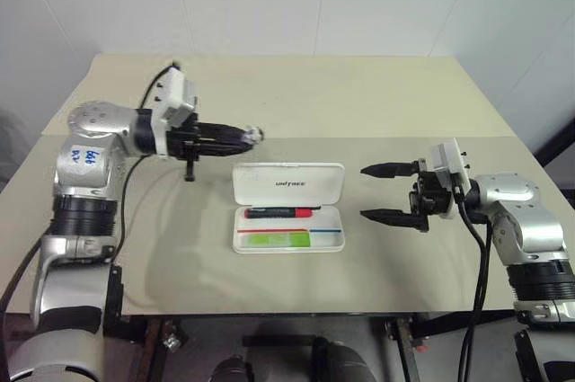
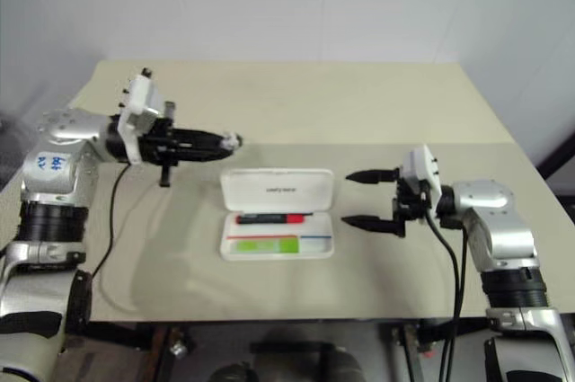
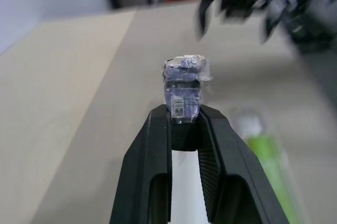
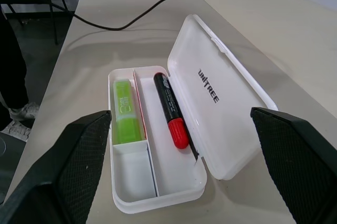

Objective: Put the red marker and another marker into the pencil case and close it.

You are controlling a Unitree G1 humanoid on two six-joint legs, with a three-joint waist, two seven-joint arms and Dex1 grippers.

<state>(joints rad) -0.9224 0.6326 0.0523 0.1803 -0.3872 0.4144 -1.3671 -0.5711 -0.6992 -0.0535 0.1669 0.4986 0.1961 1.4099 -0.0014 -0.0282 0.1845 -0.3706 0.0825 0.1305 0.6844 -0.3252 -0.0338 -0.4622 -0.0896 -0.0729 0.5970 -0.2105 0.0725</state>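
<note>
black fingers of the left gripper (image 1: 254, 135) pinched a small taped object above the table (image 1: 377, 94); the right gripper (image 1: 393, 193) gaped wide beside the pencil case (image 1: 288, 182). inside lay the red marker (image 1: 278, 212) and green marker (image 1: 279, 239). placing the taped object and closing the lid seemed left.
</note>
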